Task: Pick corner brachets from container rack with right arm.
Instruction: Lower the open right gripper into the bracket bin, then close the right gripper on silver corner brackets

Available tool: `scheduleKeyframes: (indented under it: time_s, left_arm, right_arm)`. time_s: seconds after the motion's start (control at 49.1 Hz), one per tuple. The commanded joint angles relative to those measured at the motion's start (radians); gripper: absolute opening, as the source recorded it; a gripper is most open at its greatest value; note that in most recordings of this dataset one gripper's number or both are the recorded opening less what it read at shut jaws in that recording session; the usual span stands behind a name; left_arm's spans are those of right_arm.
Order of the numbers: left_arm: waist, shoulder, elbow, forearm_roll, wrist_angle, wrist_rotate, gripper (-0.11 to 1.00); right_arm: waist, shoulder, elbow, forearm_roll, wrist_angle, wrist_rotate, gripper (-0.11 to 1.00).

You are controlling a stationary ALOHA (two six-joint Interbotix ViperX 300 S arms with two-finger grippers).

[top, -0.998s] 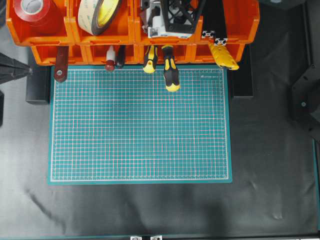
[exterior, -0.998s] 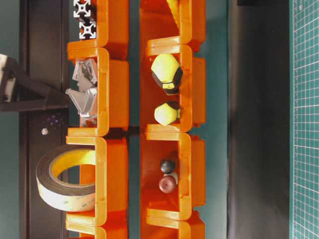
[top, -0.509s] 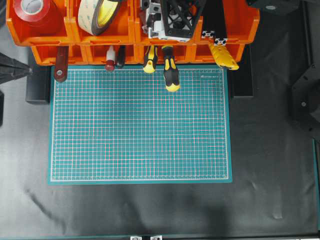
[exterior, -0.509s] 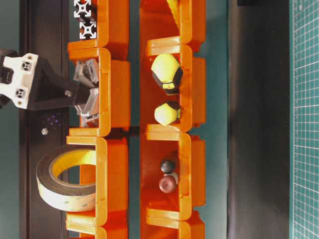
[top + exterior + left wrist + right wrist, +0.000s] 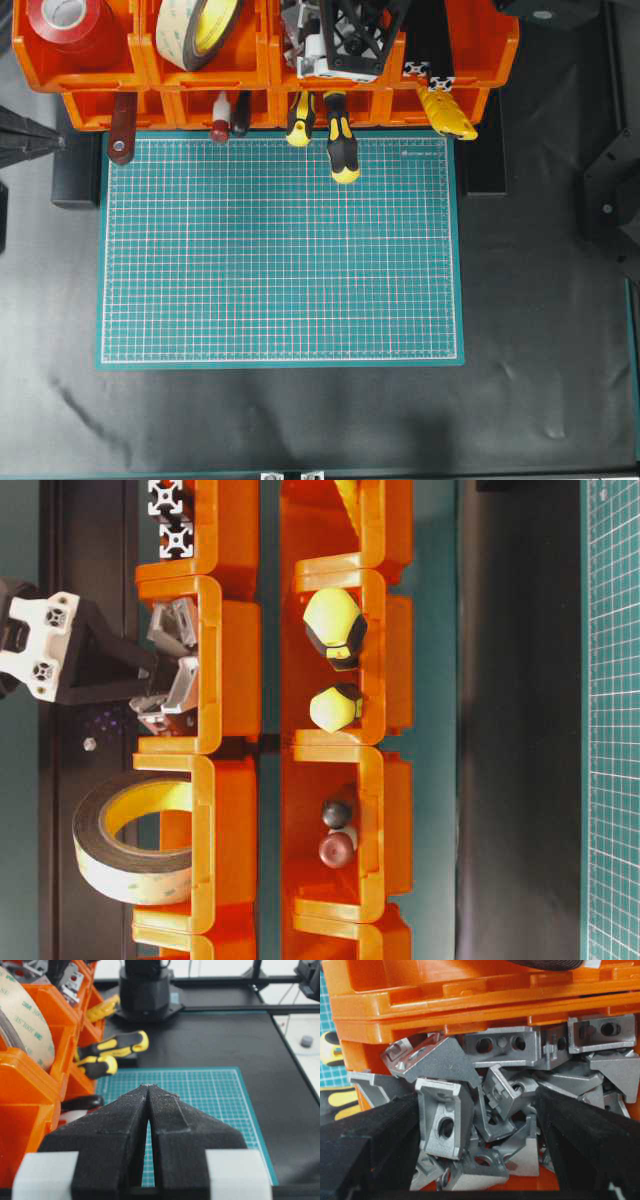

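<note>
Fingers (image 5: 365, 1145) of the right gripper (image 5: 477, 1135) stood spread in the near foreground of the wrist view, flanking several corner brachets (image 5: 445, 1120), with the left finger against one and none visibly clamped. Beyond them the silver heap filled one bin of the container rack (image 5: 470, 1005), third from the left along the overhead view's top edge. Clenched together, the left gripper (image 5: 149, 1091) hung to the left of the green cutting mat (image 5: 280, 250).
</note>
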Motion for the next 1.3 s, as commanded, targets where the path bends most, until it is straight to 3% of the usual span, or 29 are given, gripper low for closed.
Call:
scheduleKeyframes:
  time_s: [0.0, 0.122, 0.285, 0.529, 0.937, 1.283]
  left_arm:
    - [0.002, 0.003, -0.034, 0.005, -0.005, -0.003, 0.00]
    - [0.002, 0.003, -0.032, 0.005, -0.005, -0.003, 0.00]
    - [0.002, 0.003, -0.032, 0.005, -0.005, -0.003, 0.00]
    - [0.003, 0.003, -0.034, 0.003, -0.005, -0.003, 0.00]
    - [0.006, 0.003, -0.034, 0.005, -0.005, -0.003, 0.00]
    - [0.006, 0.003, -0.034, 0.005, -0.005, -0.002, 0.00]
  right_arm:
    - [0.012, -0.017, -0.025, 0.002, 0.000, -0.002, 0.70]
    - [0.021, -0.021, -0.051, 0.000, 0.018, 0.003, 0.68]
    - [0.031, -0.018, -0.087, -0.002, 0.057, 0.003, 0.46]
    - [0.032, -0.014, -0.103, 0.000, 0.074, 0.003, 0.30]
    - [0.032, -0.017, -0.106, -0.002, 0.081, 0.003, 0.28]
    - [0.057, -0.049, -0.164, -0.002, 0.106, 0.003, 0.28]
